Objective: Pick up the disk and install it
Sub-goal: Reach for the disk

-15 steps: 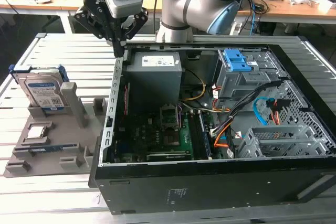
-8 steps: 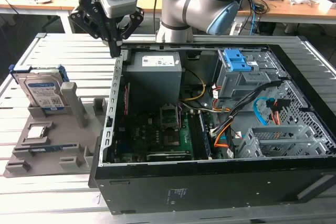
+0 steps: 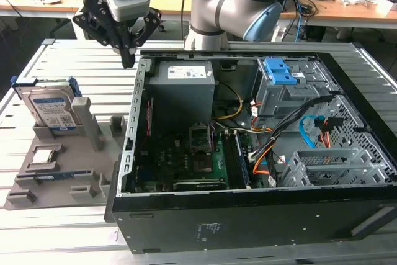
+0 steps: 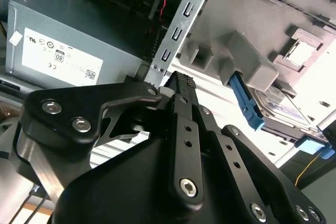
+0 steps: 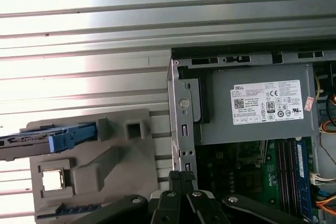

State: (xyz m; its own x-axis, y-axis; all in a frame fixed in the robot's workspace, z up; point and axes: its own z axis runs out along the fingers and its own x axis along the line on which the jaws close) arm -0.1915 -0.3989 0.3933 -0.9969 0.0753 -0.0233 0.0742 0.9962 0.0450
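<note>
**End effector** point(image 3: 128, 59) closed narrow and holding nothing, poised over the desk point(image 3: 68, 54) just outside the corner of the open computer case point(image 3: 248, 228), close to the power supply point(image 3: 183, 79). The disk point(image 3: 53, 108), in its blue frame, stands on edge in a grey holder point(image 3: 87, 175) at the exterior view's left, apart from the end effector.
</note>
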